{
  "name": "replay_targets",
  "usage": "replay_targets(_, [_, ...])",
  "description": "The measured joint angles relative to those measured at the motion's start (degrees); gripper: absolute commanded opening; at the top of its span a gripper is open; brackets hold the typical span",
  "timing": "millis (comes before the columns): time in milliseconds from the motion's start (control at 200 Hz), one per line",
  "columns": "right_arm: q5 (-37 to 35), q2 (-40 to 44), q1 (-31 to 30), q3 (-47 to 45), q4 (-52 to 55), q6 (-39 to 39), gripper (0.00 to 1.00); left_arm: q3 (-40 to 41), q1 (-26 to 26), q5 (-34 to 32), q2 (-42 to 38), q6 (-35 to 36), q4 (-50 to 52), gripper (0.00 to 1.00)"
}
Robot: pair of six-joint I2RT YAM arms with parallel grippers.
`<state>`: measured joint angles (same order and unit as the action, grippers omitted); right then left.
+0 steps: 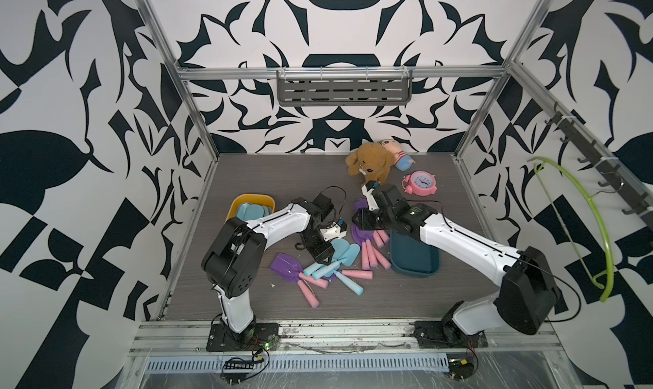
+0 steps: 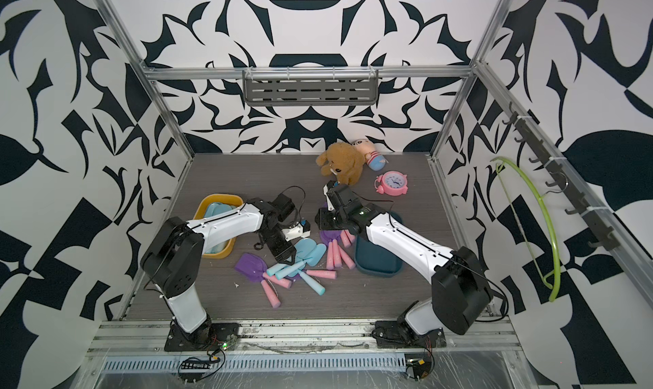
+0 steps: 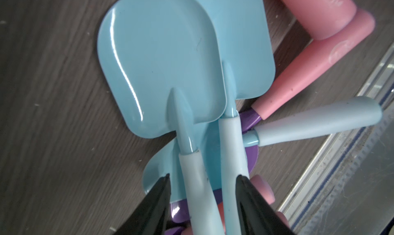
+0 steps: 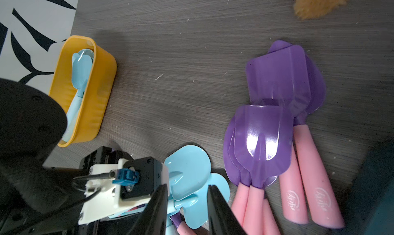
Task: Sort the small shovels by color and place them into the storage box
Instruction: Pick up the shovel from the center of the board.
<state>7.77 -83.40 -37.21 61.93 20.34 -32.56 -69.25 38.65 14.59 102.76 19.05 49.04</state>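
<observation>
The left pincer (image 3: pixel 202 177) hangs low over the heap of shovels (image 1: pixel 348 253) in the middle of the table (image 1: pixel 371 299). Its jaws stand apart, astride the pale handles of two blue shovels (image 3: pixel 157 63): one tip touches a handle, and the other stands just clear. The right pincer (image 4: pixel 187 188) hovers open and empty near the purple shovels (image 4: pixel 277 91). These lie in a heap on the table, just beside the dark blue box (image 1: pixel 413 260). More blue ones lie inside the yellow box (image 4: pixel 102 78).

Black-and-white patterned walls (image 1: pixel 70 87) surround a grey wood-grain tabletop (image 1: pixel 282 171) inside an aluminium frame (image 1: pixel 229 73)
</observation>
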Motion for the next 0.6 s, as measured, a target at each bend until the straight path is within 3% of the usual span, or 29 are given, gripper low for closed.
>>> replay_targets(485, [-0.59, 0.00, 0.00, -1.27, 0.00, 0.02, 0.36, 0.00, 0.04, -7.13, 2.80, -1.31, -0.83, 0.45])
replay_targets(600, [-0.76, 0.00, 0.00, -1.27, 0.00, 0.02, 0.36, 0.00, 0.04, -7.41, 3.08, -1.75, -0.81, 0.36])
